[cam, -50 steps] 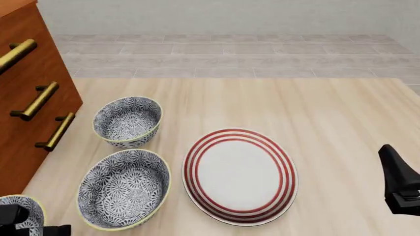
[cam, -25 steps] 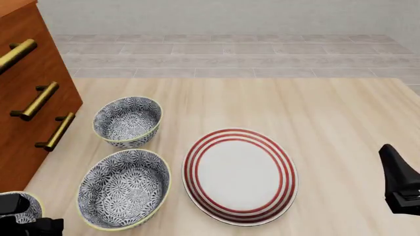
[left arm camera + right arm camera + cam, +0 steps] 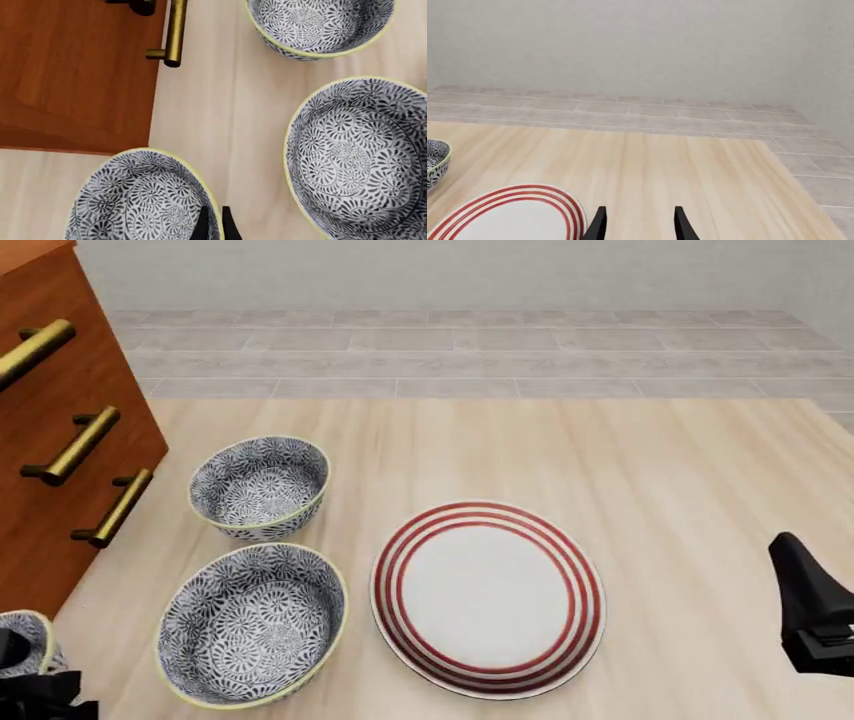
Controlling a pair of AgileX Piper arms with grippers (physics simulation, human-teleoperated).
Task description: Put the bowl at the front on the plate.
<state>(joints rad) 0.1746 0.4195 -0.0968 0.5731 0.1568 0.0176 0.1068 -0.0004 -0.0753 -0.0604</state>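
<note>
left gripper (image 3: 212, 225) pinches the bowl (image 3: 137, 200) rim, fingers nearly closed. ceramic: stiff, slick, likely heavy, so rim grip may slip. right gripper (image 3: 637, 225) open, empty.

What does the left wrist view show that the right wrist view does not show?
Only the left wrist view shows the bowl under the left gripper, whose tips straddle its rim, the middle bowl and the brown cabinet with a brass handle. Only the right wrist view shows the plate, the open right gripper and the tiled floor. Both show the wooden table and the far bowl.
</note>
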